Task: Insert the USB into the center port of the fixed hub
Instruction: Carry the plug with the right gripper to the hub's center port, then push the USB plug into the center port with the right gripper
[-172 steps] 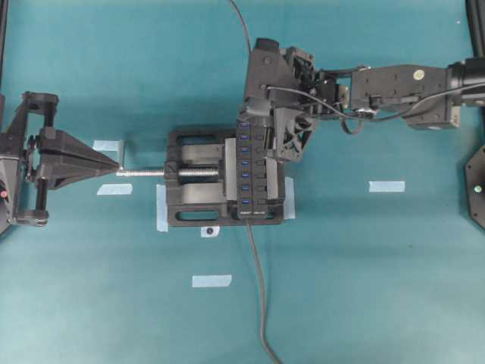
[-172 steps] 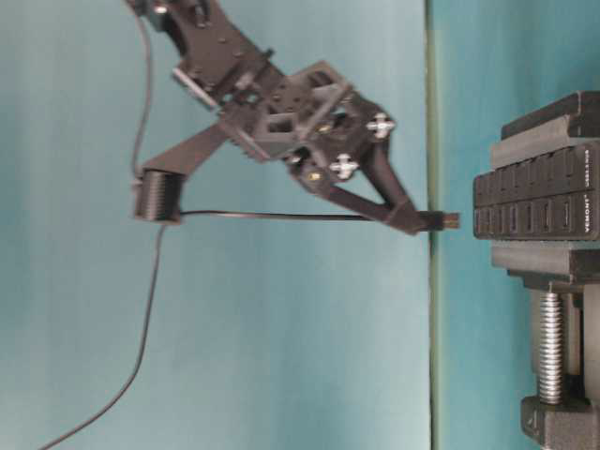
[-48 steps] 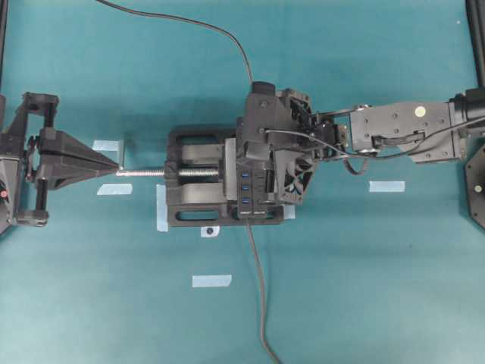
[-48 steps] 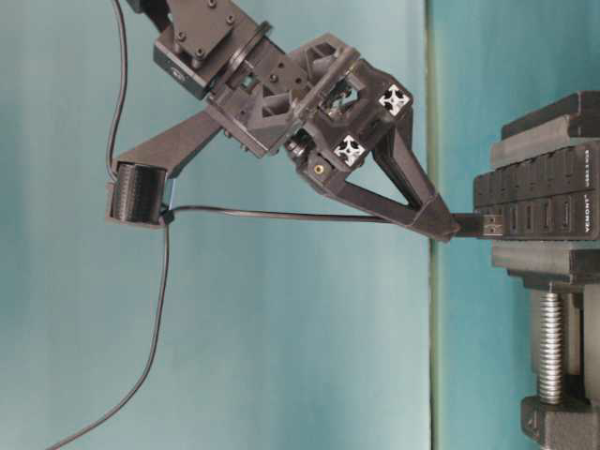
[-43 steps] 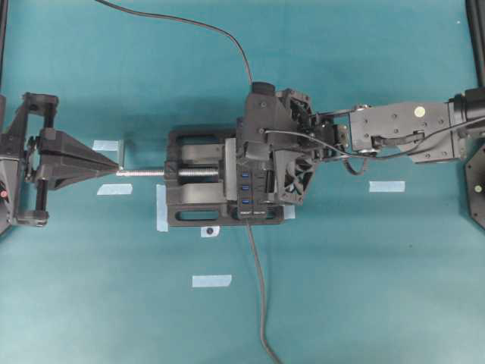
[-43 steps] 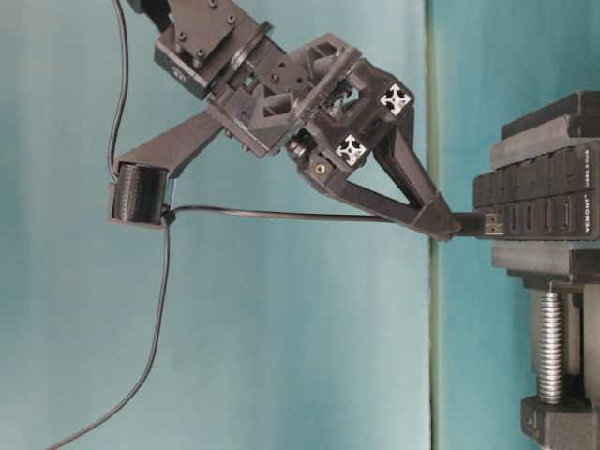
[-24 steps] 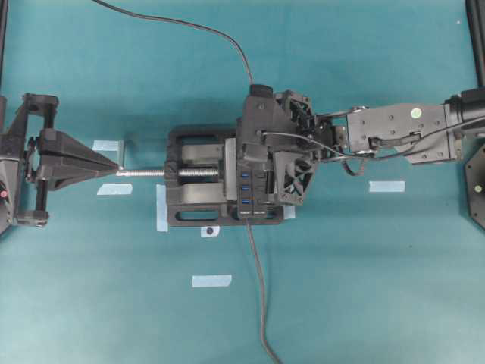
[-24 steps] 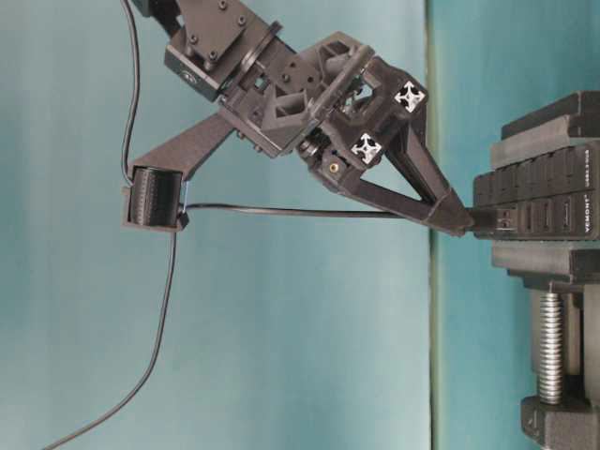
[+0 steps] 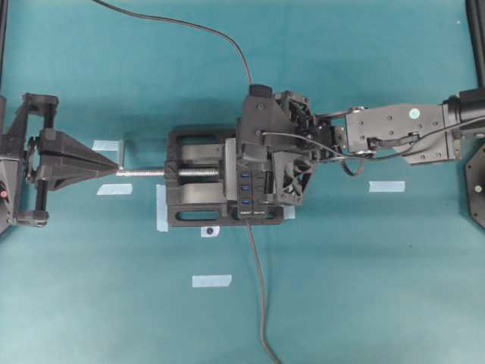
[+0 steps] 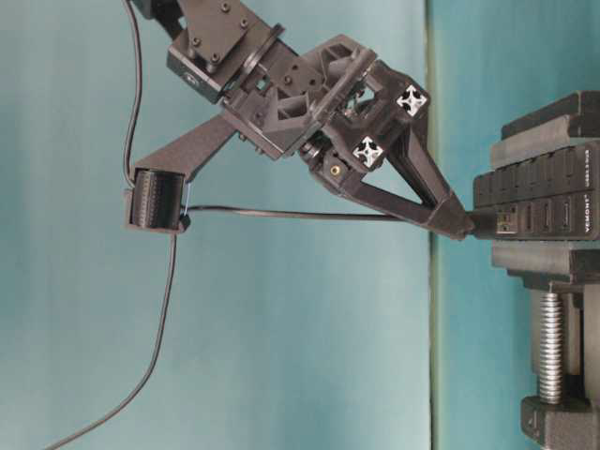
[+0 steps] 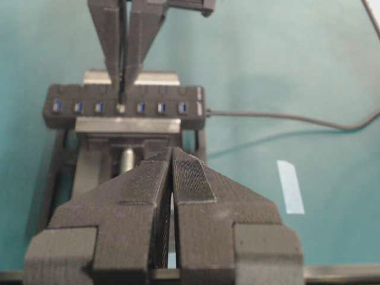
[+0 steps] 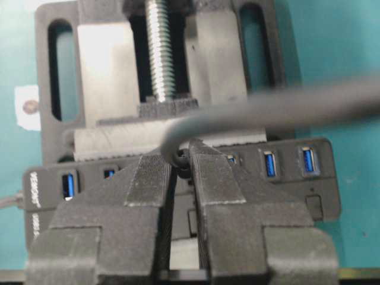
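Note:
The fixed hub (image 11: pixel 124 107) is a long black strip with a row of blue ports, clamped in a black vise (image 9: pixel 193 178). My right gripper (image 10: pixel 459 223) is shut on the USB (image 10: pixel 483 223), a small black plug, and holds it end-on against the hub. In the left wrist view the right gripper's fingers (image 11: pixel 138 41) come down on the middle slot of the row, the center port (image 11: pixel 121 108), where the plug's tip sits. Its thin grey cable (image 12: pixel 285 107) curves away from the fingertips. My left gripper (image 11: pixel 172 155) is shut and empty, off the vise's screw end.
The vise's silver screw (image 9: pixel 144 173) points toward the left gripper. The hub's own dark cable (image 9: pixel 258 288) runs to the near table edge. The USB's cable (image 9: pixel 189 26) trails off the far edge. Pale tape strips (image 9: pixel 386 186) dot the teal tabletop.
The right gripper has moved a little closer to the hub, and the plug's metal tip still shows in full outside the port. The left arm has not moved.

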